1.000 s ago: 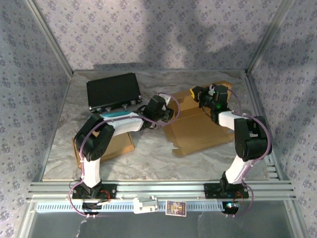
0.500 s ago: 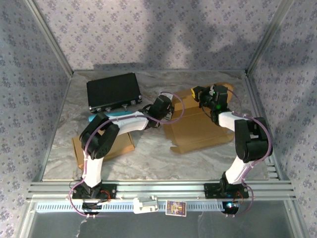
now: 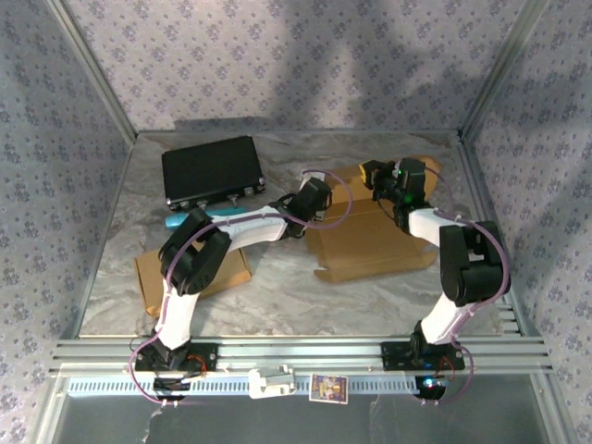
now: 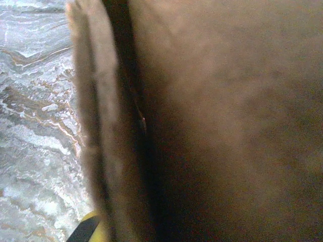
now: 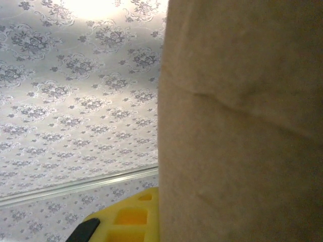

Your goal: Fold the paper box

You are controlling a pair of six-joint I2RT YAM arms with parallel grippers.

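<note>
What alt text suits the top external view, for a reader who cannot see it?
A brown paper box lies on a marbled table, left gripper at its left edge, right gripper at its far edge, a black case at far left.

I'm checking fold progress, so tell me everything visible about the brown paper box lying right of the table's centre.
The paper box is plain brown cardboard, lying mostly flat on the marbled table, with a notch at its near left corner. The left gripper is at its left edge, the right gripper at its far side, where a flap seems raised. Wrist views show a creased surface close up.
</note>
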